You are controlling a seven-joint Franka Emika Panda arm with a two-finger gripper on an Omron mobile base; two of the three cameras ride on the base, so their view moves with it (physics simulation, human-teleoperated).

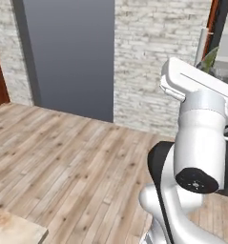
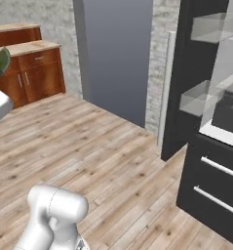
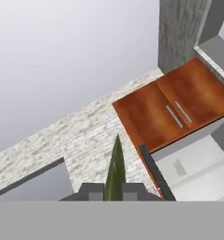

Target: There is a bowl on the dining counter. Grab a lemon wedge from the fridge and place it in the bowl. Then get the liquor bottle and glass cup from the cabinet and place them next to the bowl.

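The lemon wedge (image 3: 115, 168) is sitting right between the jaws. The jaws are squeezing almost all the way shut on it, so it is being held tight. It is a thin, greenish slice. Its long side is running straight out in front of the jaws, like a little pointed leaf, and its tip is poking out past the finger tips. In the left base view the wedge (image 1: 208, 59) is peeking out high up behind the white arm. In the right base view it (image 2: 1, 62) is showing at the left edge.

The jaws are pointing up and away from the floor. Out in front of them, and off to one side, the cabinet (image 3: 179, 108) with its thin silver handles is hanging on the wall.

The fridge (image 2: 210, 195) is standing open, close by on the arm's right. Its shelves and two drawers are showing.

The first job looks half done: the wedge is out of the fridge, but it is not in the bowl yet.

A corner of the dining table (image 1: 15, 231) is lying far below the jaws, low down on the arm's left. I think the base is needing to turn that way. Then the jaws are needing to tip down over the table top. Which way the bowl is lying from the jaws, I cannot tell.
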